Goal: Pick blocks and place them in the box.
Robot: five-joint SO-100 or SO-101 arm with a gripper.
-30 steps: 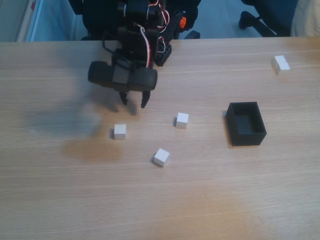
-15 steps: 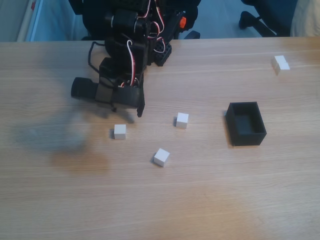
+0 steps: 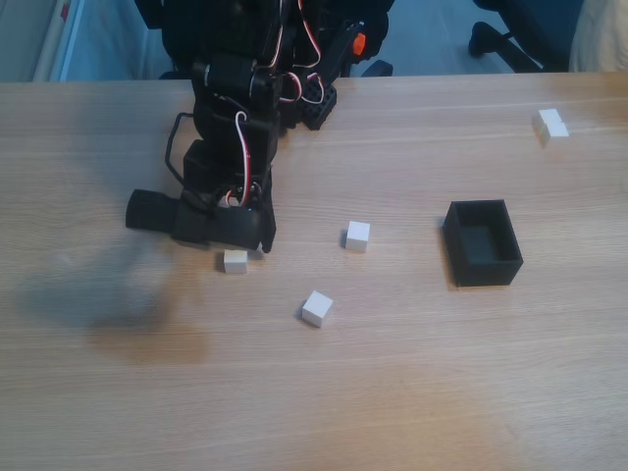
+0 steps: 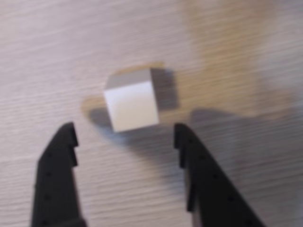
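Observation:
Several white blocks lie on the wooden table in the fixed view: one (image 3: 235,262) right under my gripper (image 3: 247,247), one (image 3: 357,235) in the middle, one (image 3: 316,308) nearer the front, and one (image 3: 550,125) at the far right. The black box (image 3: 482,242) stands open-topped to the right, apart from the arm. In the wrist view my gripper (image 4: 124,130) is open. Its two black fingers (image 4: 59,165) stand wide apart, and the white block (image 4: 131,101) sits just beyond the tips, not between them and untouched.
The arm's base (image 3: 294,59) stands at the table's back edge. A chair base (image 3: 500,39) shows on the floor behind the table. Bare wood (image 3: 392,392) stretches across the front of the table.
The arm has swung down and to the left toward the leftmost block, so the gripper now hangs low right over it. The blocks and the box have not moved.

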